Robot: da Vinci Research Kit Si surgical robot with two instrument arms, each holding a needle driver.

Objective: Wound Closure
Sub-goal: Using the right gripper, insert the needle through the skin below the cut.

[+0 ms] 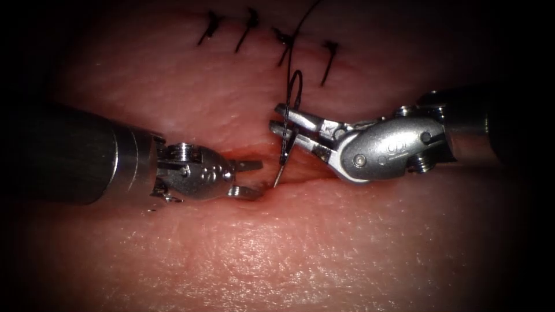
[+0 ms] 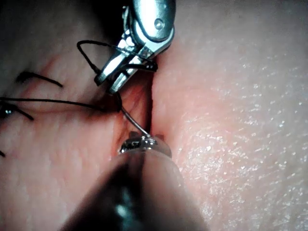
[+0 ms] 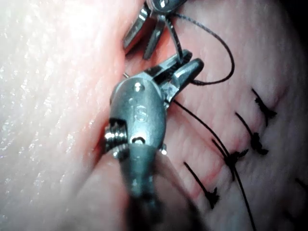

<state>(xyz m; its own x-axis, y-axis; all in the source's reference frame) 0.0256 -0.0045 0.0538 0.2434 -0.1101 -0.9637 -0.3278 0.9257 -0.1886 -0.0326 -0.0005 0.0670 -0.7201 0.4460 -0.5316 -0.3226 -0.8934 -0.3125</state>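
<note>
The right pincer (image 1: 281, 119) is open, thread looped around its jaws, the curved needle's tip at the cut (image 1: 300, 178) toward 6 o'clock; the left pincer (image 1: 250, 178) gapes, holding nothing, jaws astride the cut beside the tip. Judging by this, a firm, steady grip matters. Thread (image 1: 293, 86) loops toward 12 o'clock, past four dark stitches (image 1: 250, 26) on the tissue (image 1: 347, 242).

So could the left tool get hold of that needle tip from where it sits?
Probably yes. The left tool has its jaws open, holding nothing, right beside the tip of the needle, which the right tool isn't gripping. Nothing lies between them.
</note>
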